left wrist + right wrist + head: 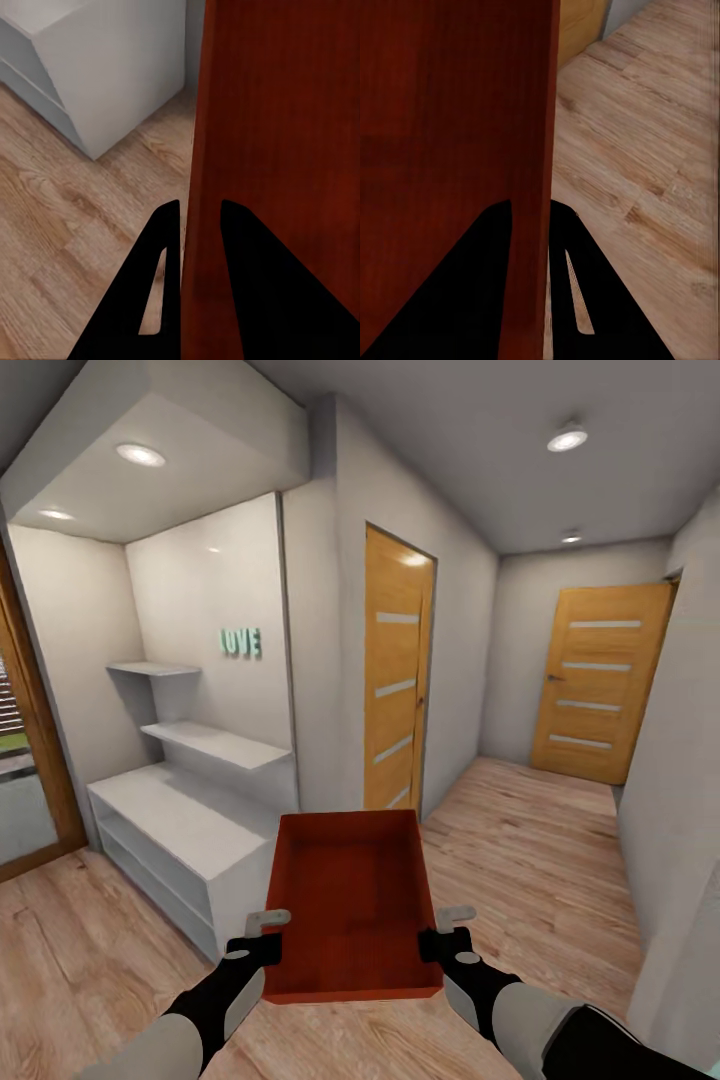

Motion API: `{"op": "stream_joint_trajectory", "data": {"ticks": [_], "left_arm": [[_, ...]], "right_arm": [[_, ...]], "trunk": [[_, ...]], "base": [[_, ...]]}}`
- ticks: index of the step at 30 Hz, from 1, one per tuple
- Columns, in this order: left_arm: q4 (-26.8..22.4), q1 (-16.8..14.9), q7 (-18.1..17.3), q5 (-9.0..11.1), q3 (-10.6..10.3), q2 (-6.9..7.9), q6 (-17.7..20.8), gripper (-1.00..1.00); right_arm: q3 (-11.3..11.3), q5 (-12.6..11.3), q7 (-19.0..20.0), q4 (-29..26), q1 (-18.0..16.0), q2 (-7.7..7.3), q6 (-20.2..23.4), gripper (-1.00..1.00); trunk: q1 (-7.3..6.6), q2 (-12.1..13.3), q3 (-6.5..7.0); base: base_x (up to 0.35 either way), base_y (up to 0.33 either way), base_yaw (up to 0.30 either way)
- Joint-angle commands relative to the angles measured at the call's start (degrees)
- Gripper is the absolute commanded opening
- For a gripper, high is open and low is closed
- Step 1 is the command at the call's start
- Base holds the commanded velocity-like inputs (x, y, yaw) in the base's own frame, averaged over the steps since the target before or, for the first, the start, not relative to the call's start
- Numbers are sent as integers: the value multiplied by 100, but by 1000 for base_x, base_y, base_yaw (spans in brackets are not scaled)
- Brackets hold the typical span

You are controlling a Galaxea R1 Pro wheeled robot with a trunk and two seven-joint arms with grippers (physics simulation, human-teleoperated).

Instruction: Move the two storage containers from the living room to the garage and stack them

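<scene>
I carry one orange-red storage container (350,900) in front of me, open side up and empty, above the light wood-plank floor. My left gripper (268,932) is shut on its left wall and my right gripper (446,930) is shut on its right wall. In the left wrist view the dark fingers (169,255) straddle the thin red wall of the storage container (277,150). In the right wrist view the fingers (495,255) clamp the storage container (457,112) the same way.
A white shelf unit (190,830) with a "LOVE" sign stands in an alcove at left. A wooden door (397,680) is set in the wall just ahead, and another door (598,680) closes the hallway's far end. A wall (670,840) runs along the right.
</scene>
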Motion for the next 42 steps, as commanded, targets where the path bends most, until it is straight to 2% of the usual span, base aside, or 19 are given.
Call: {"op": "stream_joint_trajectory", "data": {"ticks": [1, 9, 42], "left_arm": [[-30, -4, 287, -93, 263, 5, -124, -100], [-32, -4, 287, -94, 265, 4, -130, -100], [-47, -4, 287, -92, 268, 5, -139, -100]], "right_arm": [[-189, 8, 299, 13, 0, 5, -12, -100], [-189, 8, 296, 13, 0, 5, -12, -100], [-189, 8, 296, 13, 0, 5, -12, -100]], "trunk": [[5, -4, -2], [5, -4, -2], [5, -4, -2]], "base": [[321, 125, -246], [278, 87, -245], [4, 1, -245]]}}
